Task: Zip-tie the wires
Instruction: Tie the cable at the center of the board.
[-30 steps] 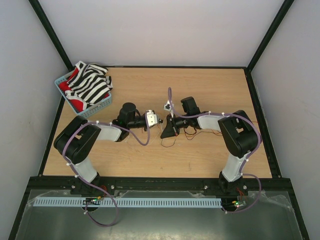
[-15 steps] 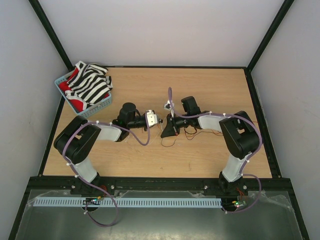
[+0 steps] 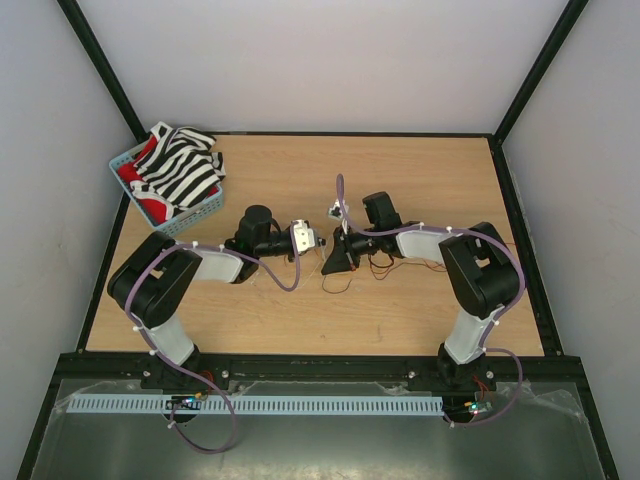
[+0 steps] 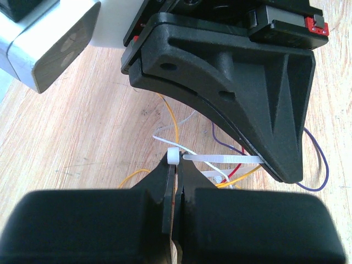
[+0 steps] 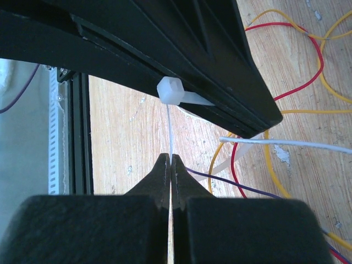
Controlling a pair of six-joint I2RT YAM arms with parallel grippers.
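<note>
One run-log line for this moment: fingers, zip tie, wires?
left fingers: shut on zip tie head | right fingers: shut on zip tie tail | wires: in zip tie loop

Two robot arms, two claws, the left claw and the right claw, one white zip tie, one bunch of thin wires too tangled to count, one blue basket, one striped cloth, one red cloth, one wooden counter
</note>
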